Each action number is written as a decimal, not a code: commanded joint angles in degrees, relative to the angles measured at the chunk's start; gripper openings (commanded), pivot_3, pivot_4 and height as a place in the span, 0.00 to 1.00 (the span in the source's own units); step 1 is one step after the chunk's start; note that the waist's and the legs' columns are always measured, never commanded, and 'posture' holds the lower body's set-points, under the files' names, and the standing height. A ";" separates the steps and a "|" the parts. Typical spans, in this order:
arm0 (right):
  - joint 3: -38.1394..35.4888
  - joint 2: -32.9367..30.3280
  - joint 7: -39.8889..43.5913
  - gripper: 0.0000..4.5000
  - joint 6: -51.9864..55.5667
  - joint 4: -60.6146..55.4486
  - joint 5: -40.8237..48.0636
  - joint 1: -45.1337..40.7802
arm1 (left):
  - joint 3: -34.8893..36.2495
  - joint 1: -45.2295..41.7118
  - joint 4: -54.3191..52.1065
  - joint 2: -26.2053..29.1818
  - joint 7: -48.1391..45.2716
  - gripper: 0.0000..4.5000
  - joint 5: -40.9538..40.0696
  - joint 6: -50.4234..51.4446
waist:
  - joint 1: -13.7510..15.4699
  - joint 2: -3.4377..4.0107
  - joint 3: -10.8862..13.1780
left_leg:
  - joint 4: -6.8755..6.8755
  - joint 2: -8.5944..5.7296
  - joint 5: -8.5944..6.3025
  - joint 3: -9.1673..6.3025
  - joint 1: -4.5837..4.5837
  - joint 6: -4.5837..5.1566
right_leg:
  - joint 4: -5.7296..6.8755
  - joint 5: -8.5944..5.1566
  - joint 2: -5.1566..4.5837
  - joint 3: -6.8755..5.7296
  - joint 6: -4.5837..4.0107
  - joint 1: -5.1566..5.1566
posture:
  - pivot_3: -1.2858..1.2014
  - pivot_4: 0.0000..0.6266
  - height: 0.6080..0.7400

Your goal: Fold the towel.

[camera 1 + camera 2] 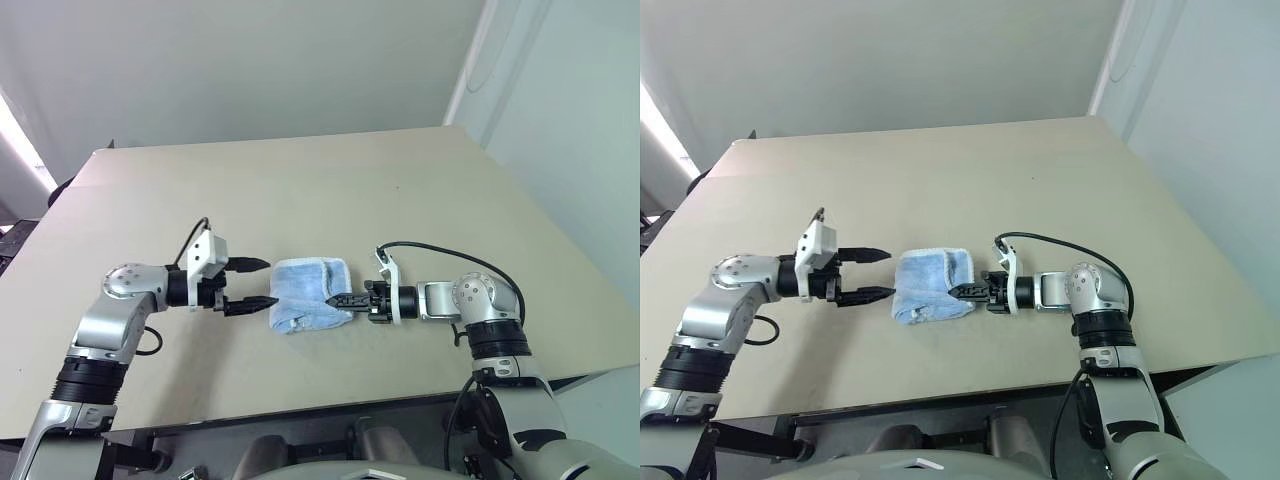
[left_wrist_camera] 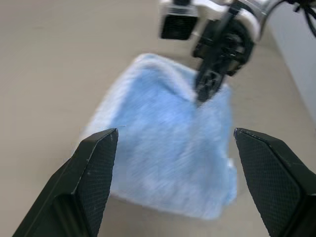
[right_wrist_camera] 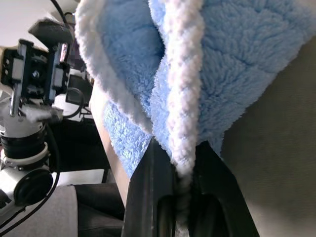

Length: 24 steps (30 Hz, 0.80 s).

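Left eye view: towel (image 1: 308, 293) is seen folded near the beige table's (image 1: 300, 190) front edge, clamped at its right edge by the right gripper (image 1: 338, 299). Left gripper (image 1: 262, 283) is held just left, jaws apart. Grey walls (image 1: 250, 60) are seen beyond.

A folded blue towel (image 1: 933, 285) lies on the table (image 1: 940, 180); the right gripper (image 1: 962, 291) pinches its edge, and the left gripper (image 1: 878, 274) stands open just beside it.

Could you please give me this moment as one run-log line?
towel: folded, on table | right tool: shut on towel edge | left tool: open, beside towel, not touching
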 commanded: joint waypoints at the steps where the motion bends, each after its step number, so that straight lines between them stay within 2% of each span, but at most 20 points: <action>1: -7.39 -0.06 1.99 0.00 0.77 -5.93 6.81 -2.41 | 2.03 0.01 -1.77 0.27 1.49 0.88 -1.32 0.98 | 0.06 0.01 0.01 | -0.01 0.00 0.00 -0.01 -0.02 0.00 | 0.00 0.00 0.00 0.00 0.00 -0.01 | 0.52 0.00 1.00; 5: -13.82 0.53 -1.29 0.00 -0.22 -4.97 9.07 -5.76 | 2.22 0.95 -3.08 0.45 2.44 0.88 -1.86 1.86 | 0.01 0.01 0.01 | -0.02 0.00 0.00 -0.01 -0.07 0.00 | -0.03 0.00 -0.02 -0.01 0.00 -0.06 | 0.52 0.00 1.00; 9: -17.65 1.31 -6.20 0.00 -7.46 3.65 5.70 -10.09 | 4.25 1.58 -5.01 0.27 4.31 0.88 -4.49 4.43 | -0.06 0.01 0.01 | -0.03 0.02 0.00 -0.02 -0.07 0.00 | -0.03 0.00 -0.03 0.00 -0.01 -0.07 | 0.52 0.00 1.00; 13: -13.56 1.46 -11.18 0.00 -22.31 14.07 -4.54 -13.23 | 4.90 2.33 -6.04 -0.27 6.72 0.88 -4.75 4.94 | -0.08 0.01 0.01 | -0.04 0.03 0.00 0.00 -0.03 -0.01 | -0.01 0.01 -0.02 0.01 -0.02 -0.06 | 0.52 0.00 1.00; 16: -15.70 1.04 -13.05 0.00 -28.15 22.81 -6.24 -16.52 | 5.22 3.51 -7.52 -0.44 7.90 0.88 -5.12 5.36 | -0.17 0.03 0.02 | -0.08 0.02 0.00 0.04 -0.06 -0.01 | -0.04 0.01 -0.01 0.07 -0.03 -0.09 | 0.52 0.00 1.00; 18: -17.52 0.33 -12.89 0.00 -29.66 26.42 -5.70 -18.14 | 5.61 4.04 -8.10 -0.67 8.92 0.88 -5.28 5.64 | -0.17 0.03 0.03 | -0.10 0.00 0.00 0.06 -0.15 -0.01 | -0.07 0.11 -0.02 0.16 -0.19 -0.16 | 0.52 0.00 1.00; 24: -13.69 -0.22 -10.10 0.00 -31.65 25.44 -8.93 -17.29 | 6.26 5.54 -9.43 -0.50 10.26 0.88 -6.42 6.72 | -0.09 0.03 0.02 | -0.10 0.00 0.00 0.05 -0.32 0.00 | -0.15 0.14 -0.05 0.17 -0.22 -0.26 | 0.52 0.00 1.00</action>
